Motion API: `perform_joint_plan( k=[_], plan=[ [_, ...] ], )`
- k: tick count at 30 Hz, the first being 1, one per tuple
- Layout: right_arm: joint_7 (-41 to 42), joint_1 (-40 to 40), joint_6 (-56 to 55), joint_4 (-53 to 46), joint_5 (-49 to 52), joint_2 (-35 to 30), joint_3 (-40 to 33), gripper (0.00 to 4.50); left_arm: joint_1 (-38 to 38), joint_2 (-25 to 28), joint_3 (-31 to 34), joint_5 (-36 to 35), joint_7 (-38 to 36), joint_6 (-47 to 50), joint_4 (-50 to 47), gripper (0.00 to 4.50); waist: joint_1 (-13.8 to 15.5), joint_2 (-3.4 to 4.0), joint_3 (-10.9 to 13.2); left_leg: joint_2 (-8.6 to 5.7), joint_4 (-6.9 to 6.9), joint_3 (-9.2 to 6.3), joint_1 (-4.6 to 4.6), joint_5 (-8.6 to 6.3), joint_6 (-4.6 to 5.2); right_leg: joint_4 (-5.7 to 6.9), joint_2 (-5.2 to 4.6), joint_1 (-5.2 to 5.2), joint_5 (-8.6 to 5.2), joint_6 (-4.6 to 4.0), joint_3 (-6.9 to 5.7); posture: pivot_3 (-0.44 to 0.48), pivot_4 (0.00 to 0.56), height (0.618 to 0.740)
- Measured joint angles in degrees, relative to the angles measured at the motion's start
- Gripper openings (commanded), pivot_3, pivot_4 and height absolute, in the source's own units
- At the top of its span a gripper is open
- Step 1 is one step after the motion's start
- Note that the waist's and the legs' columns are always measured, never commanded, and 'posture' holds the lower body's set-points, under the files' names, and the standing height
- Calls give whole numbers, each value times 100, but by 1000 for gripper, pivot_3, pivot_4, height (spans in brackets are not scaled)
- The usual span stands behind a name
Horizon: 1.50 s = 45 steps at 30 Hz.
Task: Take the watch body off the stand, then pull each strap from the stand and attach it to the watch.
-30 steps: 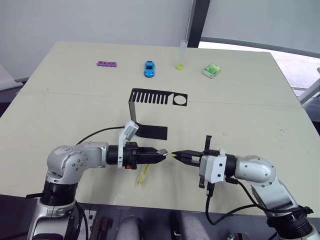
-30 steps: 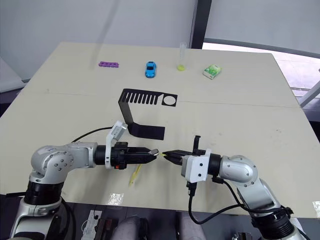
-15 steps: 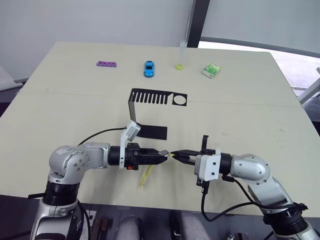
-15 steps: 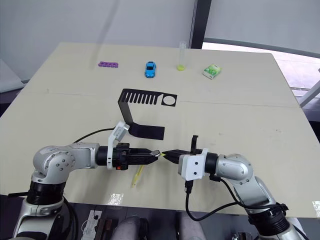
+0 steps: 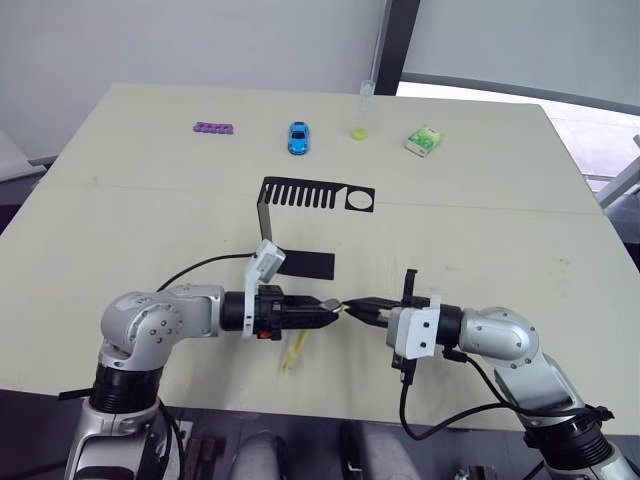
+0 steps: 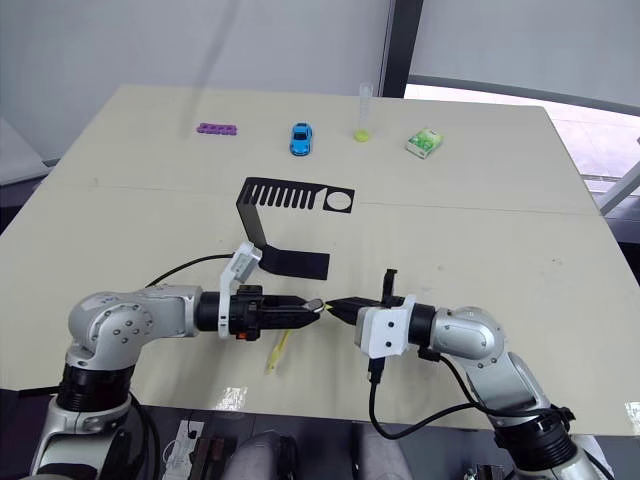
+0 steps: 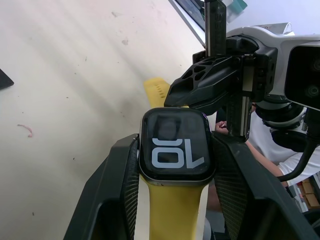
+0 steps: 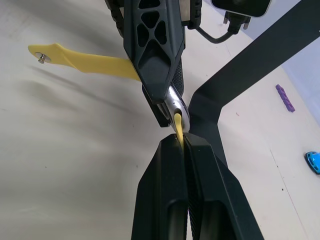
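My left gripper (image 5: 326, 307) is shut on the watch body (image 7: 176, 145), a dark case with white digits on its screen. One yellow strap (image 5: 294, 352) is fixed to the case and hangs toward the table, and it also shows as the strap (image 8: 85, 60). My right gripper (image 5: 356, 307) is shut on the second yellow strap (image 8: 178, 123), whose end touches the case's edge. The two grippers meet tip to tip near the table's front. The black stand (image 5: 305, 193) stands behind them with nothing on it.
Along the far edge lie a purple piece (image 5: 213, 128), a blue toy car (image 5: 298, 137), a clear tube (image 5: 363, 108) and a green-white packet (image 5: 424, 140). A black cable (image 5: 195, 268) runs over the table beside my left arm.
Both grippers stay tip to tip. My right arm has edged a little left toward the watch body, and the hanging strap has swayed slightly.
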Motion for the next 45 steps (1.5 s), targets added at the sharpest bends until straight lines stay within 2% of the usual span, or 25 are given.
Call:
perform_joint_plan(
  k=[23, 45],
  plan=[
    [-8, -33, 16, 102, -219, -11, -38, 0, -1, -290, -6, 37, 543, 91, -19, 1632, 1, 0, 0, 0, 0, 0, 0, 0, 0, 0, 0, 0, 0, 0, 0, 0, 150, 740],
    [0, -63, 7, 104, -218, -71, -36, 0, 15, -246, -38, 79, 561, 12, -20, 1632, 1, 0, 0, 0, 0, 0, 0, 0, 0, 0, 0, 0, 0, 0, 0, 0, 150, 740]
  ],
)
